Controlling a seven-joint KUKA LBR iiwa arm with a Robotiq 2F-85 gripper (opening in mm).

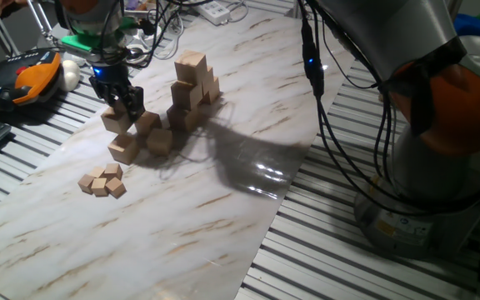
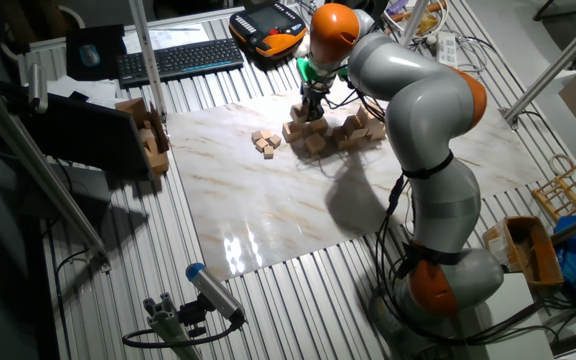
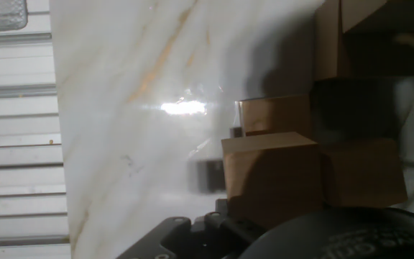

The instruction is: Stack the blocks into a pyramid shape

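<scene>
The gripper (image 1: 123, 104) covers the top of one block (image 1: 117, 121) in one fixed view, leaving it unclear whether the jaws actually grip it. The stacked blocks (image 1: 193, 90) hide the cubes on their far side. In the other fixed view the arm (image 2: 408, 90) screens the right end of the stack (image 2: 353, 130), but the small cubes (image 2: 265, 143) are clear enough to count. The hand view is dim and blurred: a dark finger (image 3: 358, 108) masks the blocks (image 3: 272, 173) behind it, and the frame's right and top edges cut off the rest.
</scene>
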